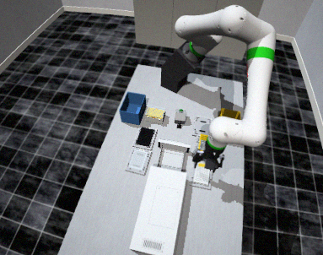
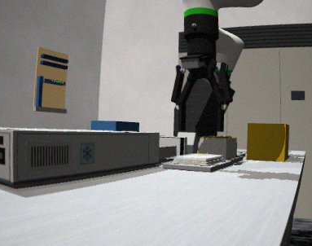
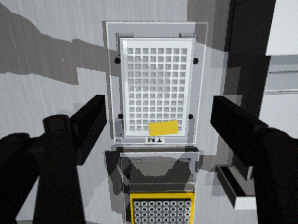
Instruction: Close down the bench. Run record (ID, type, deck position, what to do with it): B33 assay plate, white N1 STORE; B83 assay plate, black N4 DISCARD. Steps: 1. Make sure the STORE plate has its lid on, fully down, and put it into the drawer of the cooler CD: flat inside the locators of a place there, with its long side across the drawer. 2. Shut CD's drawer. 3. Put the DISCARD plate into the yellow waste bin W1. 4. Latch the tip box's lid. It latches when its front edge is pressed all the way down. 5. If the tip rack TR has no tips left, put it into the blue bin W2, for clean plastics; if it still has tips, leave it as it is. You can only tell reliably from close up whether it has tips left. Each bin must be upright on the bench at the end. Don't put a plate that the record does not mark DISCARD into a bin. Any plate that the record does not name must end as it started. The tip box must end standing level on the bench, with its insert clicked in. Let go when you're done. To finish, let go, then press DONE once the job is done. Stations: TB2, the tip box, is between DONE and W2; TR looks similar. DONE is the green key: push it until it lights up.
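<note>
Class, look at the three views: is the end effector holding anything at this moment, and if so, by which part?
Nothing is held. The end effector is open, its fingers apart above the white assay plate at N1, not touching it.

Top view: the arm's forearm hides most of the yellow bin (image 1: 229, 113) and the gripper (image 1: 207, 161) covers the near end of the white plate (image 1: 201, 177). Wrist view: the tip rack (image 3: 161, 210) is cut by the lower edge; its holes are too small to tell tips.
</note>
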